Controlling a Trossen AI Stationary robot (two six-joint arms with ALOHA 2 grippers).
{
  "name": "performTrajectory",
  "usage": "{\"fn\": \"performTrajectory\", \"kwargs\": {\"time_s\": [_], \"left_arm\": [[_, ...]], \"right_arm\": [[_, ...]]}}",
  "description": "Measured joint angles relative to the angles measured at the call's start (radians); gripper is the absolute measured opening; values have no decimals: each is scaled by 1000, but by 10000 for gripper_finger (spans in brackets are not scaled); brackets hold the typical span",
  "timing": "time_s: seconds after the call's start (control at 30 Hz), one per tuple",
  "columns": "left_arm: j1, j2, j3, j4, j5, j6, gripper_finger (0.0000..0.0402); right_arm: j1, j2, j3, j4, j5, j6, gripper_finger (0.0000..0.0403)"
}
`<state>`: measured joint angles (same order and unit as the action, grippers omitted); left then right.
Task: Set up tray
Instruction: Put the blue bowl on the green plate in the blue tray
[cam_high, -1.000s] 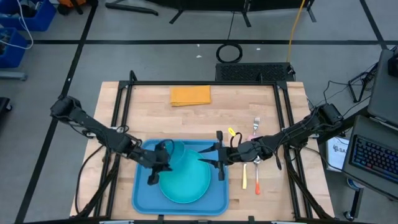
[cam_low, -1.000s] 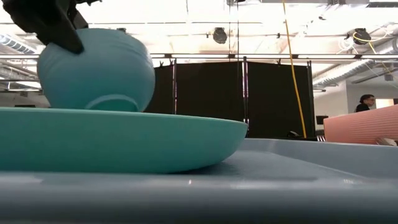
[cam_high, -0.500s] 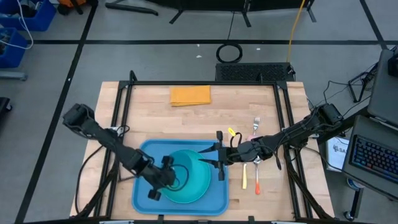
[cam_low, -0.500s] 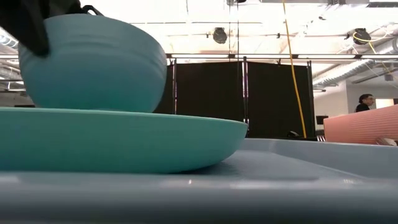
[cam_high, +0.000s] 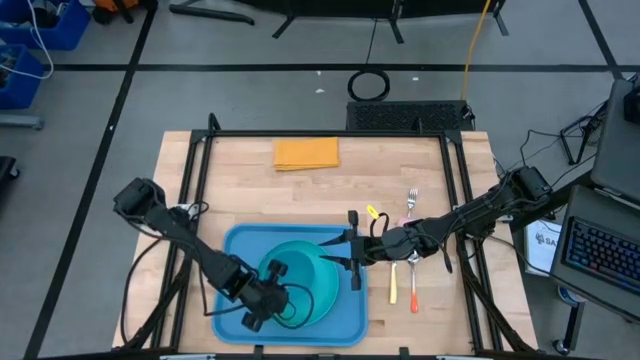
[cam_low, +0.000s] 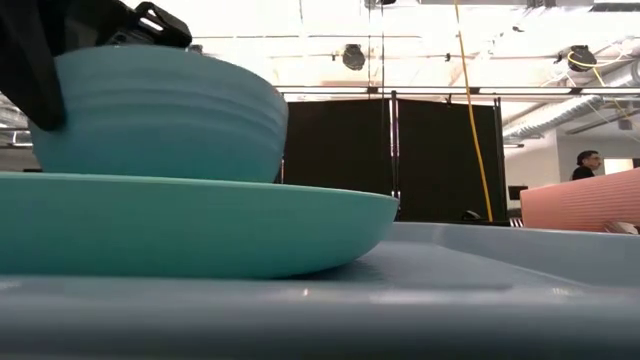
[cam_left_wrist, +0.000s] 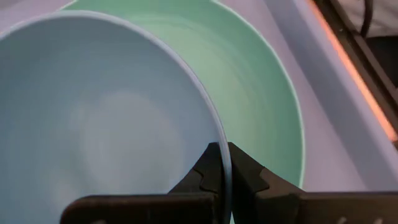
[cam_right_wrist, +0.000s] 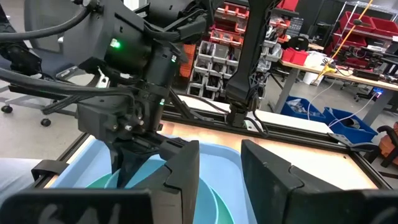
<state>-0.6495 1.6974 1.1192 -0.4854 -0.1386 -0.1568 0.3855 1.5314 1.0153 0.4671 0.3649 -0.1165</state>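
Bench (cam_high: 250, 190): pale wood top inside a black frame; carries everything listed below.

Tray (cam_high: 232, 300): large blue rectangle with raised rim, at the near edge of the bench, long axis running left to right between the two arms. It lies directly under the left pincer and just left of the right one.

Plate (cam_high: 325, 290): round, turquoise, lying flat in the tray.

Bowl (cam_high: 295, 270): turquoise, ribbed outside, upright; the low view shows its foot down on the plate or very close to it.

Napkin (cam_high: 306, 153): orange, folded, at the far side of the bench, well apart from the tray.

Left pincer (cam_left_wrist: 221, 168): over the tray's near left part, pressed together on the bowl's rim, one finger inside and one outside. The nearer arm; likely next step is letting the bowl go.

Right pincer (cam_high: 352, 262): at the tray's right rim, fingers parted with nothing visible between them, waiting.

Cutlery (cam_high: 411, 275): fork and other pieces with coloured handles, on bare bench right of the tray, beside the right arm.
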Motion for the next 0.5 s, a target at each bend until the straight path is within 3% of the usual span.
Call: {"fn": "performTrajectory", "kwargs": {"time_s": [0.5], "left_arm": [[3, 18, 15, 38, 12, 24, 6]], "right_arm": [[0, 0, 0, 0, 0, 0, 112]]}}
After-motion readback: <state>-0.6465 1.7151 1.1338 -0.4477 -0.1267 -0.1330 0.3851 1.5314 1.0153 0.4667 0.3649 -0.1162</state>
